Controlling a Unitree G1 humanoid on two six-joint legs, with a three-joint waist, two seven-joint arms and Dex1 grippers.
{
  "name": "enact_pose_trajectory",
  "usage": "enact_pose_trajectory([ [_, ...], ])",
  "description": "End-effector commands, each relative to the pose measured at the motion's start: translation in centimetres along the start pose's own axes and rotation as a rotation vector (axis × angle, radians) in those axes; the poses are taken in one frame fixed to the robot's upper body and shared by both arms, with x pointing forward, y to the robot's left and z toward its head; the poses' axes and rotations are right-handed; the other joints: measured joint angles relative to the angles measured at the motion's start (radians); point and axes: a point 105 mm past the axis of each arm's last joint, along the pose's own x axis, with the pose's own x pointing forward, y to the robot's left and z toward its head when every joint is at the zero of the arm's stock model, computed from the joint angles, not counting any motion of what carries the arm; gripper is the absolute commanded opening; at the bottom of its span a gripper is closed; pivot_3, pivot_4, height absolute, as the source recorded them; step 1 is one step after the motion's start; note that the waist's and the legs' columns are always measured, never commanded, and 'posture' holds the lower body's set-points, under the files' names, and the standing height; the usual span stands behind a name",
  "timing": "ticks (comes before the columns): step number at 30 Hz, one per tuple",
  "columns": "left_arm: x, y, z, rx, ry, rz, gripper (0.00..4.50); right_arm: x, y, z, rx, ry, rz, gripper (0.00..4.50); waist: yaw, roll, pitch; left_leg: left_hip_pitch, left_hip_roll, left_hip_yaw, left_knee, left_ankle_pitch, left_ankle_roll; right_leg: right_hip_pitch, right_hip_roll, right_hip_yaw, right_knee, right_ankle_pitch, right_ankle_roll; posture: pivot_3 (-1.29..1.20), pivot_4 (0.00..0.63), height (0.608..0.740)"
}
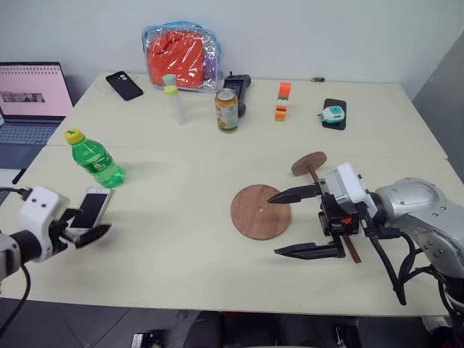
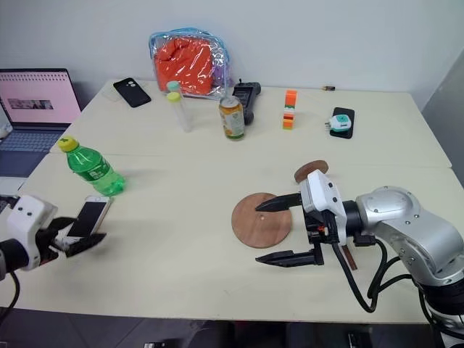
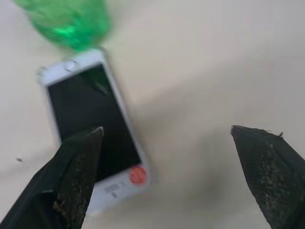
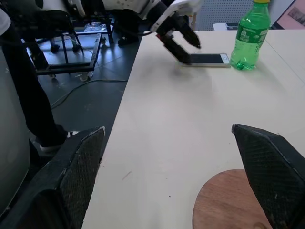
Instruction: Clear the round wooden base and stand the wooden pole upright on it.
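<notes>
round wooden base (image 1: 260,211) bare at worktop (image 1: 181,239) centre | wooden pole (image 1: 313,167) lying just behind right hand (image 1: 297,222), fingers wide | left hand (image 1: 85,230) wide over white phone (image 1: 91,208), beside green bottle (image 1: 95,159)

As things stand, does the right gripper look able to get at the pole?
Probably yes: the open right gripper hangs just by the pole, which lies flat beyond it. Its own wrist covers the rod's middle; nothing else blocks it.

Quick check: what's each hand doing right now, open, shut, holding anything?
Left hand: open, holding nothing; the white phone lies on the table under it.
Right hand: open, empty, beside the round wooden base.
</notes>
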Motion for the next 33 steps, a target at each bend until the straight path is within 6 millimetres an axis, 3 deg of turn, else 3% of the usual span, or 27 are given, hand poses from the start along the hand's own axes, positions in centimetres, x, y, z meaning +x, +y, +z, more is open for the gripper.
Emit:
enact_pose_trajectory([
  [1,-1.0,-1.1,4.8,0.116,-0.099,-0.075,4.46,-0.9,-1.3,1.3,-0.046,-0.066,-0.179,4.50,0.005,0.000,0.000,0.001,0.000,0.000,0.000,0.000,0.000,0.001,0.000,0.000,0.000,0.000,0.000,0.00,0.150,0.740],
  [4,-0.4,-2.8,7.4,0.179,-0.137,-0.179,4.46,-2.3,-2.1,0.9,-0.022,-0.085,-0.337,4.50,0.006,0.000,0.000,0.001,-0.001,0.001,0.000,0.000,0.000,0.001,0.000,0.001,0.001,0.000,0.000,0.00,0.150,0.740],
  [8,1.0,-5.6,11.4,0.257,-0.232,-0.297,4.46,-3.3,-1.3,-0.5,0.043,-0.021,-0.408,4.50,0.012,0.000,0.000,0.000,-0.002,0.003,0.000,0.000,0.000,0.001,0.001,0.000,0.000,0.000,0.000,0.00,0.150,0.740],
  [13,3.4,-11.3,15.6,0.381,-0.362,-0.502,4.46,-6.1,-1.3,-1.2,0.062,0.093,-0.488,4.50,0.012,0.001,0.001,0.000,-0.002,0.004,0.001,0.000,0.000,0.001,0.005,0.001,0.001,0.000,0.000,0.00,0.150,0.740],
  [15,4.5,-13.5,16.1,0.419,-0.396,-0.594,4.46,-7.2,-1.4,-1.5,0.080,0.107,-0.528,4.50,0.012,0.000,0.000,0.000,-0.002,0.005,0.002,0.000,0.000,0.001,0.005,0.001,0.002,0.000,0.000,0.00,0.150,0.740],
  [20,6.4,-16.0,17.5,0.505,-0.462,-0.720,4.46,-7.6,-2.1,-1.8,0.063,0.156,-0.622,4.50,-0.005,0.000,0.000,0.001,-0.002,0.006,0.002,0.000,0.000,0.001,0.007,0.001,0.003,0.000,0.000,0.00,0.150,0.740],
  [24,8.3,-18.1,17.7,0.658,-0.487,-0.777,4.46,-8.3,-4.4,-4.2,0.190,0.274,-0.763,4.50,-0.009,0.000,0.000,0.001,-0.001,0.006,0.002,0.000,0.000,0.001,0.008,0.002,0.003,0.000,0.000,0.00,0.150,0.740],
  [28,8.5,-20.1,17.7,0.731,-0.533,-0.831,4.46,-8.1,-6.8,-5.0,0.321,0.289,-0.854,4.50,-0.016,0.000,0.000,0.001,-0.002,0.006,0.004,0.000,0.000,0.000,0.007,0.003,0.005,0.000,0.000,0.00,0.150,0.740],
  [33,8.5,-20.8,17.0,0.729,-0.558,-0.847,4.46,-7.4,-9.0,-6.8,0.447,0.388,-0.905,4.50,-0.013,0.001,0.000,-0.001,-0.001,0.006,0.003,0.000,0.000,-0.002,0.007,0.003,0.006,0.000,0.000,0.00,0.150,0.740],
])
